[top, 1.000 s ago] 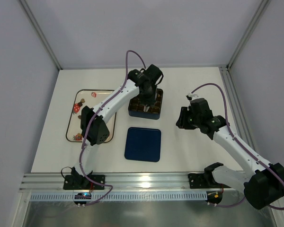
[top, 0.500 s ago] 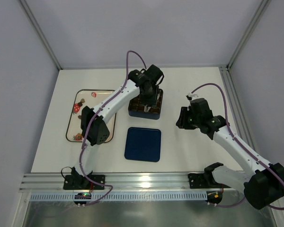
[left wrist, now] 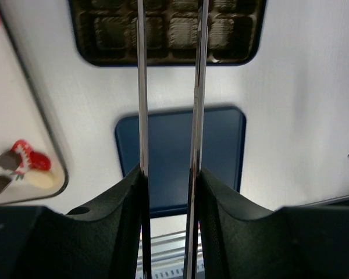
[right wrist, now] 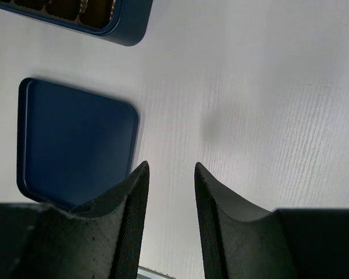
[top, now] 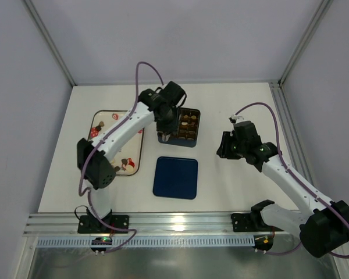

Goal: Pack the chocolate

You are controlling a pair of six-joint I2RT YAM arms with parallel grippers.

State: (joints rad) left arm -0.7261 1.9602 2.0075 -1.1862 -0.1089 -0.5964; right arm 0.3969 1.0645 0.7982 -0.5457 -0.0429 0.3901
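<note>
Left arm (top: pixel 128 123) swung leftward; wrist views show left fingers (left wrist: pixel 142 87) holding metal tongs and right fingers (right wrist: pixel 134 215) spread, empty.

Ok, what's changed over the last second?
The left gripper moved a little toward the tray, and its elbow swung left. Metal tongs show between its fingers. The right gripper, box and lid stayed put.
</note>
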